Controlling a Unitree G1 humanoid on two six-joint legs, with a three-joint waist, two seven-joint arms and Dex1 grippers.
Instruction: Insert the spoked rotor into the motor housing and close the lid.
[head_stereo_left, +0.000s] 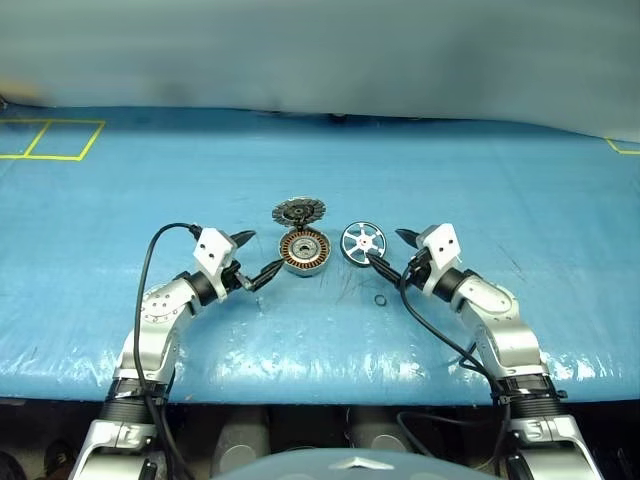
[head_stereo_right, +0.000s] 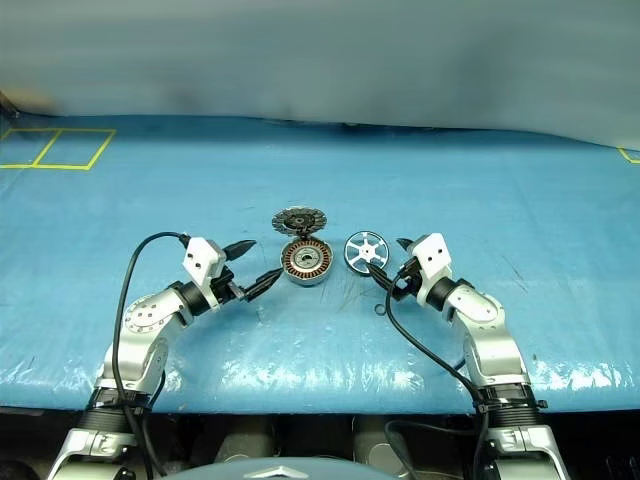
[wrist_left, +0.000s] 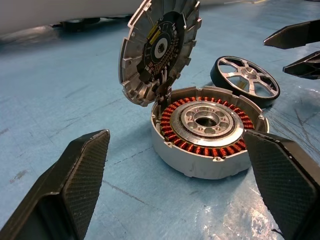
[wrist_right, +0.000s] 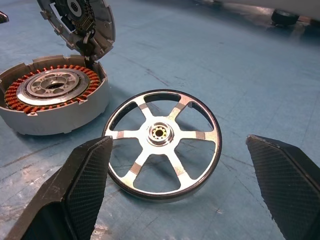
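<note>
Near the middle of the blue-covered table (head_stereo_left: 120, 200), you have the motor housing (head_stereo_left: 304, 251) lying flat, copper windings ringing a silver hub with a dark hollow at its centre. The lid (head_stereo_left: 299, 211) stands tilted up at the housing's far edge, seemingly hinged or wired there, its ribbed face with the dark centre turned toward you; the wrist views show it leaning back over the housing's rim, not closed. Just to the right of the housing, apart from it, the spoked rotor (head_stereo_left: 362, 241) lies flat on the table, six silver spokes, small hub, dark outer rim. The housing's bore is unfilled; the rotor is not yet in.

Your left gripper (head_stereo_left: 257, 257) sits just left of the housing, pointing at it, fingers (wrist_left: 75, 185) spread wide and holding nothing; in the left wrist view the housing lies between and beyond them, untouched. Your right gripper (head_stereo_left: 387, 252) sits at the rotor's right side, fingers (wrist_right: 82, 190) equally wide apart and empty; in the head view one fingertip comes right up against the rotor's near rim, contact unclear.

A small dark ring (head_stereo_left: 381, 300) lies on the table nearer you, between the two arms. Yellow tape lines (head_stereo_left: 50, 140) mark the far left corner of the table.
</note>
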